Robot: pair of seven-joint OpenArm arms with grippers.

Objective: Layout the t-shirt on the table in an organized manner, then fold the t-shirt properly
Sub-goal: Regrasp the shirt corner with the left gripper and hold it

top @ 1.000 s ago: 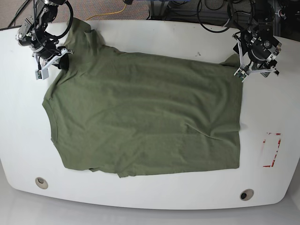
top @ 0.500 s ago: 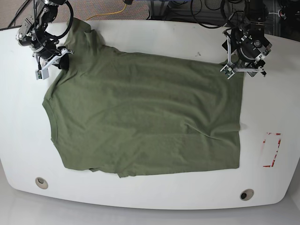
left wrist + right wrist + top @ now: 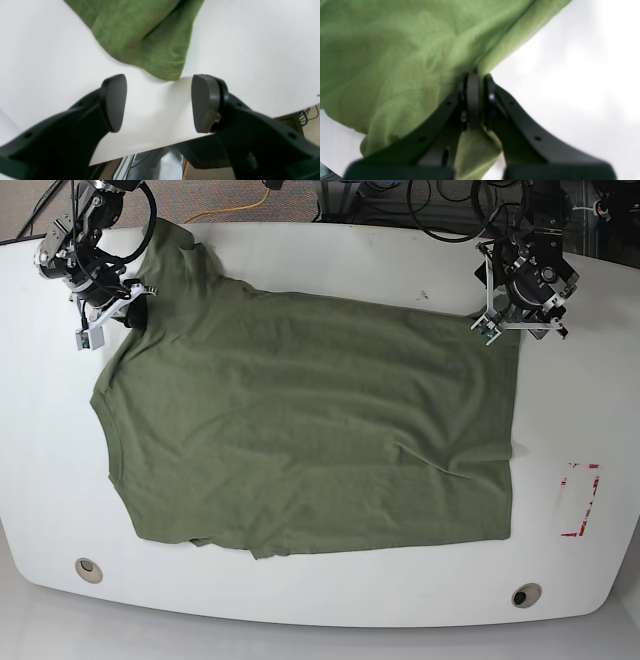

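Simply plain olive t-shirt [image 3: 310,410], partly bunched.

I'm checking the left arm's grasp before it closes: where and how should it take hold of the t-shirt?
I'd grip the t-shirt at the small corner pointing between the open jaws of the left gripper, coming from the top of the left wrist view. The corner narrows to a blunt tip there, so one jaw could probably pass on each side.

Left jaws [image 3: 159,103] wide apart; right jaws [image 3: 479,100] nearly together, both arms angled inward.
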